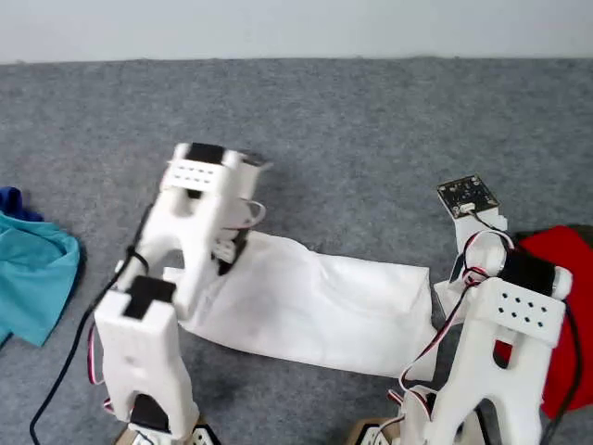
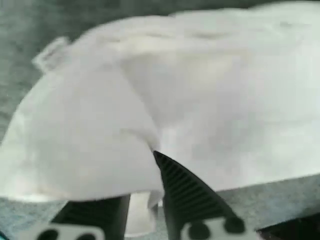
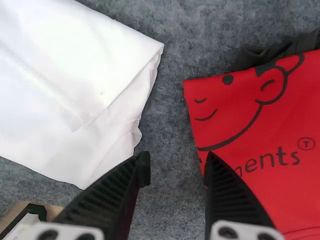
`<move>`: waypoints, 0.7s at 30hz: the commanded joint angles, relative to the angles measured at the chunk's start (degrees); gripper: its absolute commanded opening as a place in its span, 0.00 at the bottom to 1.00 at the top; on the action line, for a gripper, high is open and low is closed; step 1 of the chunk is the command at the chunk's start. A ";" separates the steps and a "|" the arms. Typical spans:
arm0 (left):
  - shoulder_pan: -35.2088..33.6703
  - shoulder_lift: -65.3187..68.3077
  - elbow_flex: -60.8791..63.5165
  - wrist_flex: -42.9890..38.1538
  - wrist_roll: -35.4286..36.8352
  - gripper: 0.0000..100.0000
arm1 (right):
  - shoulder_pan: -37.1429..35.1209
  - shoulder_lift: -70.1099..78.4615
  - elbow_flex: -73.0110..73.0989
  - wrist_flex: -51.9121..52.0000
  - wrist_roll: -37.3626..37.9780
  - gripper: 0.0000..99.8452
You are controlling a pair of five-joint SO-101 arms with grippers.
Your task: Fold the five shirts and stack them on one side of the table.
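A white shirt (image 1: 315, 301) lies folded into a long strip across the middle of the grey table. My left gripper (image 2: 142, 195) is at its left end (image 1: 227, 250), shut on a fold of the white shirt (image 2: 200, 100). My right gripper (image 3: 175, 170) stands open above the bare grey surface, between the white shirt's right end (image 3: 60, 85) and a red shirt (image 3: 260, 140) with black print. Nothing is between its fingers. The red shirt (image 1: 556, 250) lies at the table's right edge.
A teal shirt (image 1: 32, 273) lies at the left edge with a dark blue one (image 1: 14, 202) behind it. A dark garment (image 3: 260, 52) pokes out from under the red shirt. The grey table (image 1: 371, 120) stretches away behind the arms.
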 commanded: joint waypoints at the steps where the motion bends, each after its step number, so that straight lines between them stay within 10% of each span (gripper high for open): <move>1: 5.63 -7.56 2.59 1.41 0.62 0.02 | 1.01 -1.36 -0.26 0.13 0.26 0.19; 21: 29.63 -9.49 -7.60 0.97 0.26 0.11 | 11.91 -0.84 -0.35 -0.75 0.18 0.19</move>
